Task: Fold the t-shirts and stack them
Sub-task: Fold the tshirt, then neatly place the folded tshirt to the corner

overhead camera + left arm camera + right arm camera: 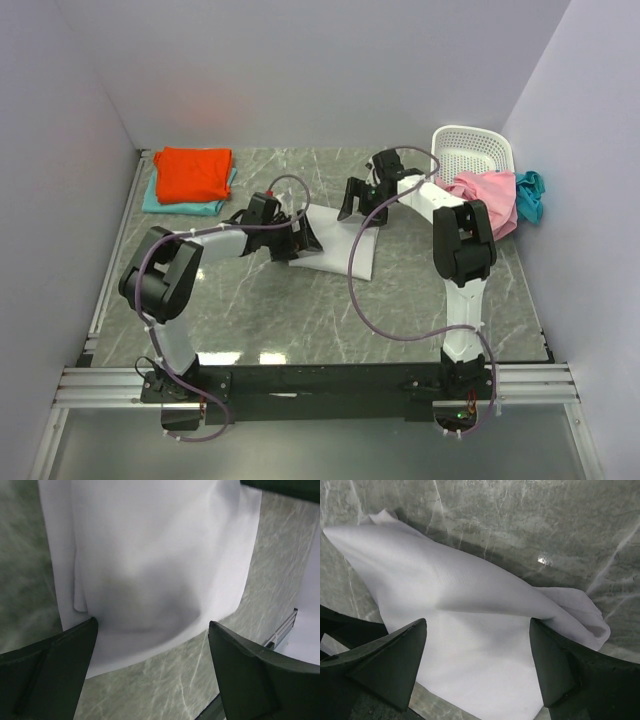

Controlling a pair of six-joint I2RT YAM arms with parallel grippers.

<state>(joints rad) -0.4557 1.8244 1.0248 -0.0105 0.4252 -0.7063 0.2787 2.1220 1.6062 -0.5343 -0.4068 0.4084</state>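
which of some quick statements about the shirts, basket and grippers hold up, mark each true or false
1. The orange-red t-shirt lies folded on the pale aqua t-shirt. True.
2. The white t-shirt sits inside the laundry basket. False: it lies on the table, between the two grippers.
3. The left gripper and the right gripper are both open. True.
4. The left gripper grips the orange-red t-shirt. False: it is open at the white t-shirt and holds nothing.
5. The pink t-shirt spills out of the laundry basket. True.
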